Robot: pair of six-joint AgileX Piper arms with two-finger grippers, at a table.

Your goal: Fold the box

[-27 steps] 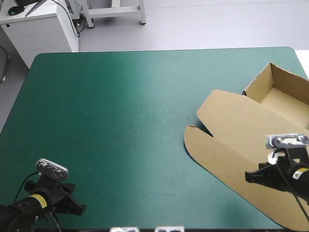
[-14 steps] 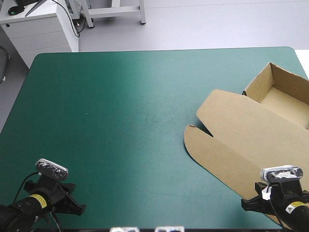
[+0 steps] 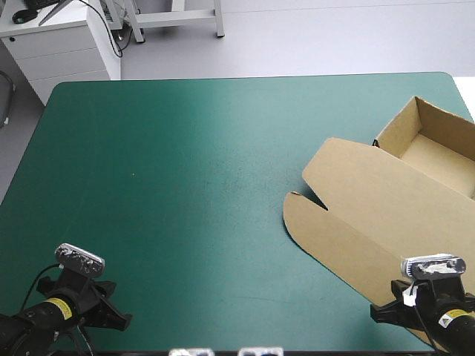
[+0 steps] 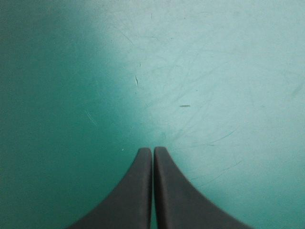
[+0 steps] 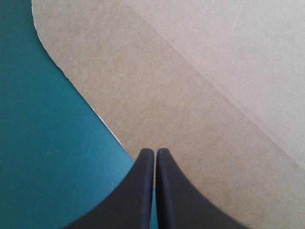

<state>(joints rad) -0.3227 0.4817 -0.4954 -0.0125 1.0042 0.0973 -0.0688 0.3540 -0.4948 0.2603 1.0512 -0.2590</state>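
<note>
The brown box (image 3: pixel 386 215) lies at the table's right side as an open tray (image 3: pixel 434 152) with raised walls at the far right and its lid (image 5: pixel 200 95) flat toward the front. My right gripper (image 3: pixel 382 313) is at the front right corner, over the lid's near edge. Its black fingers (image 5: pixel 164 191) meet in a pointed arch, shut with nothing between them, above the lid's curved edge where board meets the teal-green cover. My left gripper (image 3: pixel 122 320) rests at the front left corner, shut over bare teal-green cover (image 4: pixel 190 71), far from the box.
The teal-green table (image 3: pixel 185 185) stretches open from the left to the box. A white cabinet (image 3: pixel 63 44) stands beyond the far left corner. The tray reaches the table's right edge.
My right gripper drew back toward the front edge of the table, from over the lid's middle to its near edge, then held still. The left arm and the box have not moved.
</note>
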